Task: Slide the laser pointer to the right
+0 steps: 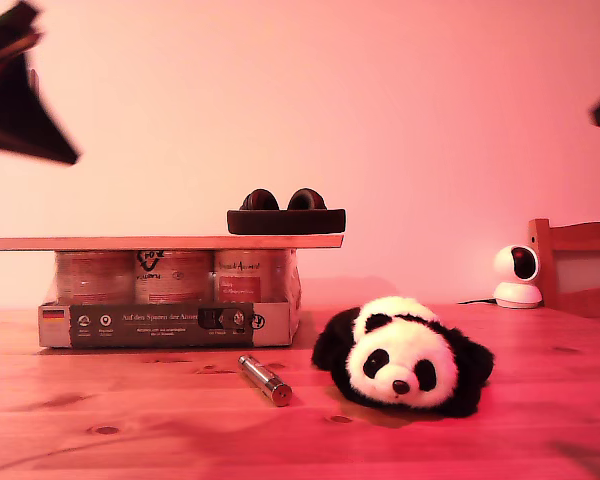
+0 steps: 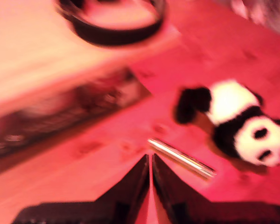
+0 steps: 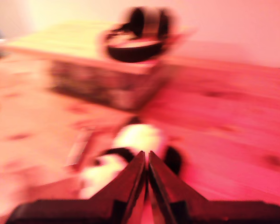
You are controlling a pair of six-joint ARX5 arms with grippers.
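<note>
silver and slim, the laser pointer [image 1: 265, 379] lies on the tabletop [image 1: 130, 420] just beside the plush panda [image 1: 405, 355], both hands pinched closed and empty above, so a push could roll it or jam it against the panda.

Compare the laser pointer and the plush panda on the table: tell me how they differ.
The laser pointer is a slim, shiny silver metal cylinder; the plush panda is soft, furry, black and white. The pointer is far smaller than the panda. The pointer lies toward the exterior view's left, the panda to its right. Both rest on the wooden table.
</note>
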